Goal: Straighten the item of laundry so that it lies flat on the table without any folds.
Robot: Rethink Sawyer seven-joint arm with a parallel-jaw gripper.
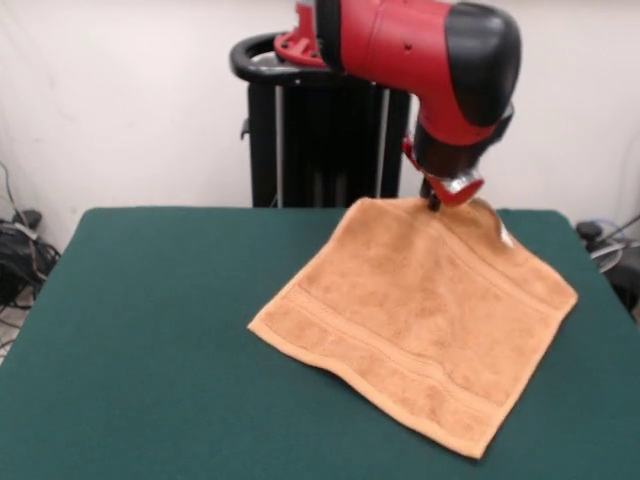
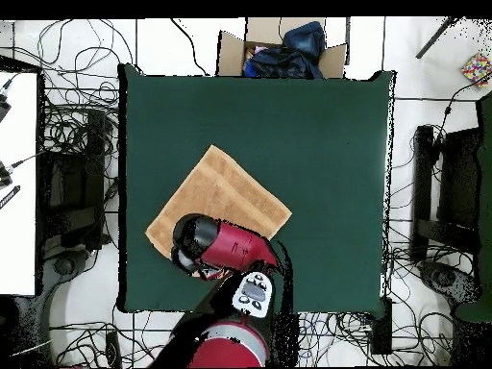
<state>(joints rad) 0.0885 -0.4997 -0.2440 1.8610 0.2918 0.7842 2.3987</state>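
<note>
The item of laundry (image 1: 420, 320), an orange-tan towel with woven border bands, lies spread as a diamond on the right half of the green table (image 1: 150, 330). Its far corner rises slightly where my gripper (image 1: 435, 203) meets it. A small white tag (image 1: 505, 236) shows on the far right edge. In the overhead view the towel (image 2: 219, 195) sits left of the table's (image 2: 327, 144) centre, and the red arm (image 2: 226, 245) covers its lower corner and hides the gripper. The gripper is holding the cloth.
A cardboard box (image 2: 235, 53) holding dark blue cloth stands off the table's top edge in the overhead view. Cables (image 2: 72, 125) lie on the floor all round. The towel's right corner (image 1: 572, 295) comes close to the table's right edge.
</note>
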